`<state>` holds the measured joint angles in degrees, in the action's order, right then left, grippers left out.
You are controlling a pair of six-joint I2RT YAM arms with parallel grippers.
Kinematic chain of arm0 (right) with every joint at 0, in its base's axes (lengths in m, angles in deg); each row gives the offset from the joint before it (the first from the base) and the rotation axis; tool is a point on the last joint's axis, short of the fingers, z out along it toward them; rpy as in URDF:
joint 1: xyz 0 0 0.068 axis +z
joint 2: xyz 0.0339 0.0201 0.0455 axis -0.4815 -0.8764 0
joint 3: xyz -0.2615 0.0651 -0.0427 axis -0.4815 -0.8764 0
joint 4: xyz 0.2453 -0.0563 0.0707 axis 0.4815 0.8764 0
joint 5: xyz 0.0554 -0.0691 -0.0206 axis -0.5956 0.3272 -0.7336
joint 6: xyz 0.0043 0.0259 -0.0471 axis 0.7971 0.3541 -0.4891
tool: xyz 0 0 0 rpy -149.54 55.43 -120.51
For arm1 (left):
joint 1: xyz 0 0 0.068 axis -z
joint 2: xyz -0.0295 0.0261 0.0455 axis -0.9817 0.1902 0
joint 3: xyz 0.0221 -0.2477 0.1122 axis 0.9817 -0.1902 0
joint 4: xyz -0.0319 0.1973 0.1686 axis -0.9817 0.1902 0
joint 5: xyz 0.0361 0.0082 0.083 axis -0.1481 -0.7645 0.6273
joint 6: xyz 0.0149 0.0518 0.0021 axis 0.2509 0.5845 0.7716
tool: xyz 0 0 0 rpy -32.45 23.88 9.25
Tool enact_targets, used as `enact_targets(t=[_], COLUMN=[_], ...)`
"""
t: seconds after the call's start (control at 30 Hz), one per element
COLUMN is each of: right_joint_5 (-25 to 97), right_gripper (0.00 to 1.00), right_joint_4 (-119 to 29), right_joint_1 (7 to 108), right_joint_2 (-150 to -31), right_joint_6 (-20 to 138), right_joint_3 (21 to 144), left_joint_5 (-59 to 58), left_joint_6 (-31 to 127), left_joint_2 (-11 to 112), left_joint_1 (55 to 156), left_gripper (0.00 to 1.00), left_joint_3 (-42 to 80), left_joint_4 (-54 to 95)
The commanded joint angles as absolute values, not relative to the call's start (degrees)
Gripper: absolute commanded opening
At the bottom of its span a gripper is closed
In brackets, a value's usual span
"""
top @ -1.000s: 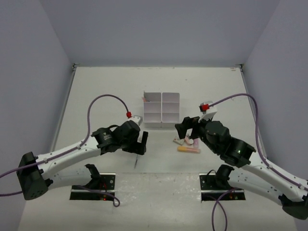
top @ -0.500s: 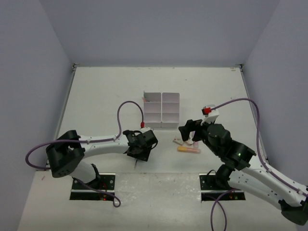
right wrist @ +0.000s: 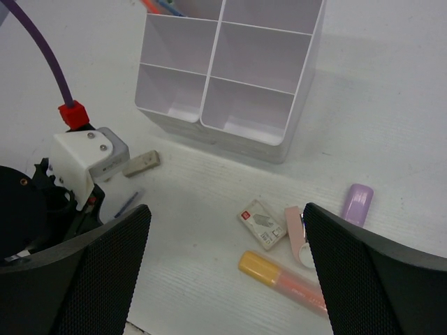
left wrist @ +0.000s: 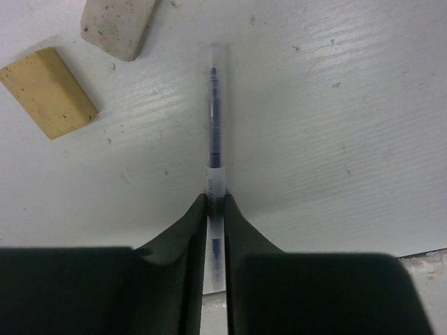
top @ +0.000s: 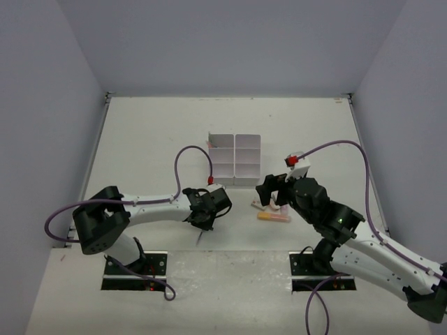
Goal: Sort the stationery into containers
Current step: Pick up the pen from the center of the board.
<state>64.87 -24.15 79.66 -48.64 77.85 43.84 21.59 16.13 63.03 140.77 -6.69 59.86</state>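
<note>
Okay so, your pen (left wrist: 215, 132) is lying flat on the table (top: 154, 139), close to the near edge and a bit left of the middle, on the near side of the white organizer (top: 235, 150). Its long axis runs near-to-far, roughly square to that edge, and in the left wrist view it points straight away from the camera. It has a clear barrel and a dark blue refill, and I can't tell which end is the tip.

Your left gripper (left wrist: 216, 202) has its jaws pinched on the barrel near its middle, with the pen sticking out on both sides of the fingertips. A tan eraser (left wrist: 47, 92) and a grubby white eraser (left wrist: 119, 24) sit off to one side of the far end, not touching it.

Your right gripper (top: 271, 191) is spread wide with nothing in it, hanging over the orange marker (right wrist: 283, 281) and the small bits beside it.

Versus a second ago, your left claw was wide open and higher up. Now it's low and closed on the pen, which lies in the same spot. The right one has barely shifted.
</note>
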Motion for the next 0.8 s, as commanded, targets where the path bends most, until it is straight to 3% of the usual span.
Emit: enact_targets(t=[0.0,0.27,0.43,0.6,0.77], right_joint_5=[64.79,67.64,69.64,75.91,82.60], right_gripper=[0.93,0.93,0.94,0.95,0.98], right_joint_4=[-26.51,-26.59,-26.60,-26.58,-26.57], right_joint_1=[79.41,79.32,79.32,79.32,79.32], right_joint_2=[-47.63,-41.94,-39.83,-35.51,-28.89], right_joint_6=[76.61,76.18,76.69,78.61,81.65], right_joint_3=[43.54,42.12,41.82,40.33,37.46], left_joint_5=[21.92,10.56,11.69,24.97,44.94], left_joint_6=[16.32,26.86,32.91,31.65,28.01], left_joint_2=[62.65,57.64,53.41,48.36,46.37], left_joint_1=[140.82,141.00,141.00,140.78,137.99], left_gripper=[0.00,0.00,0.00,0.00,0.00], left_joint_3=[-6.06,-1.28,6.77,12.25,14.30], left_joint_4=[59.96,60.42,66.15,65.23,53.55])
